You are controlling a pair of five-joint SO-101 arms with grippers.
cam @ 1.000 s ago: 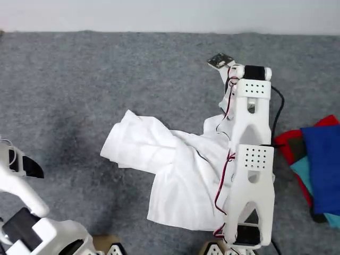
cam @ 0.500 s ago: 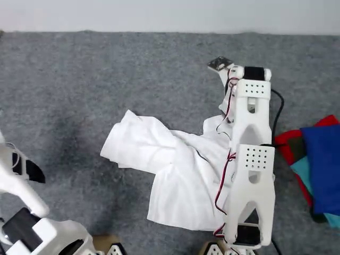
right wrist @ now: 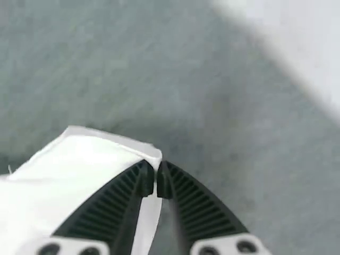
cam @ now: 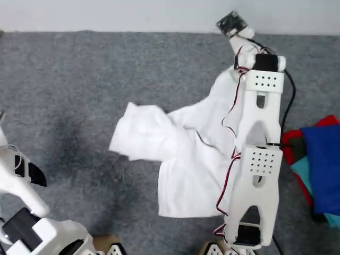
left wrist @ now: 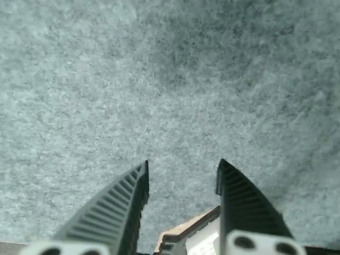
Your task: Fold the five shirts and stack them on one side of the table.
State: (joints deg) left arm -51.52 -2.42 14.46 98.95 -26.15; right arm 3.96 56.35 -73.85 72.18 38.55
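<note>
The step in hand looks like spreading out the shirt [cam: 186,159] before folding. The right tool [right wrist: 156,172] is pinched tight on one corner of it, held up near the far edge of the desk [cam: 79,79] at 1 o'clock. From there the cloth trails back to the middle, where it lies crumpled, with a bunched lobe toward 9 o'clock.

The next move probably calls for laying that corner down flat, short of the far edge. The left tool [left wrist: 183,163], about half open over bare desk at 8 o'clock, could then draw the bunched side out.

Little room is left at 12 o'clock, where the wall [cam: 106,16] rises just past the right tool. At 3 o'clock the stack [cam: 313,164] sits near the shirt. Open desk lies from 9 to 11 o'clock.
</note>
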